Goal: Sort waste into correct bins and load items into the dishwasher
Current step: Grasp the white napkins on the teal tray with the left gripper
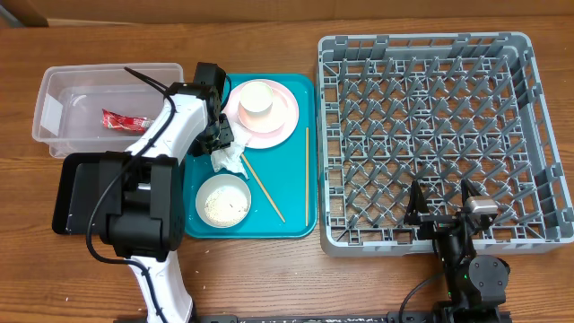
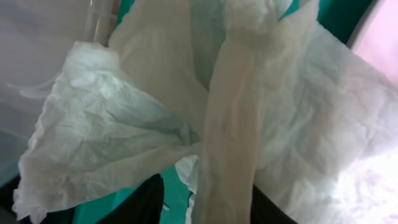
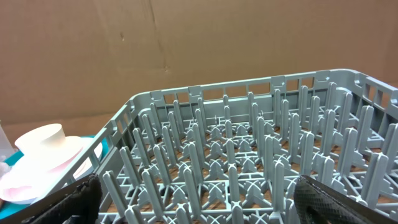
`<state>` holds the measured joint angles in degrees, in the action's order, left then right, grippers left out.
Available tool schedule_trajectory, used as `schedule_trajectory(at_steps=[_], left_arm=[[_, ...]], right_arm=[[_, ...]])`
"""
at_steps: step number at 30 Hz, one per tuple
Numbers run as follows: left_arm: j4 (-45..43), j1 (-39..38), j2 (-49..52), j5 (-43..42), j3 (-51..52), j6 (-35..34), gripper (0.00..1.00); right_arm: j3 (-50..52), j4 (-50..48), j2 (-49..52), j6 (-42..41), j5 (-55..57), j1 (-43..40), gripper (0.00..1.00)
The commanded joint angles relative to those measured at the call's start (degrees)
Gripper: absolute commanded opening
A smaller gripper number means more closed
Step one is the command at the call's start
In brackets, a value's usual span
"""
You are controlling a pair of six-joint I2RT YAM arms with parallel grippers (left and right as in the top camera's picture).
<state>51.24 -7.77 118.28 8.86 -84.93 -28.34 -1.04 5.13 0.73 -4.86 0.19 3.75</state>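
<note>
Weighing the next move, Ana asks: "Which arm is nearer the napkin?"

Ben: "The left one, by far. The wad lies on the teal tray, at about five o'clock of the left fingers and just beside the pink plate. It fills the wrist view, with one twisted fold running twelve to six between the two dark tips. Whether they pinch that fold or merely stand around it cannot be told."

Ana: "Where should it go?"

Ben: "Probably the clear tub, at ten o'clock of the teal tray, so the carry would run toward nine. The black tray sits at eight, partly under the arm."

Ana: "And the other arm?"

Ben: "The right fingers are spread wide and empty at the six o'clock wall of the dish rack, well apart from the waste."

Ana: "Counts?"

Ben: "One napkin wad, and one red wrapper already in the tub. One plate bears one cup, and one bowl holds rice. There are two chopsticks, one lying eleven to five, the other twelve to six."
</note>
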Motion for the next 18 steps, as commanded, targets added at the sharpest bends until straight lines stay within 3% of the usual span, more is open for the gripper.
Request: schedule_trajectory(at_steps=[1, 4, 18], left_arm=[[-0.1, 0.2, 0.5, 0.5, -1.0, -0.4, 0.32], [-0.2, 0.2, 0.5, 0.5, -0.9, -0.4, 0.25], [-2.2, 0.2, 0.6, 0.5, 1.2, -1.7, 0.19]], right_arm=[[0.6, -0.3, -0.6, 0.2, -0.3, -0.3, 1.00], [0.6, -0.3, -0.6, 0.2, -0.3, -0.3, 1.00], [0.6, -0.3, -0.6, 0.2, -0.3, -0.3, 1.00]])
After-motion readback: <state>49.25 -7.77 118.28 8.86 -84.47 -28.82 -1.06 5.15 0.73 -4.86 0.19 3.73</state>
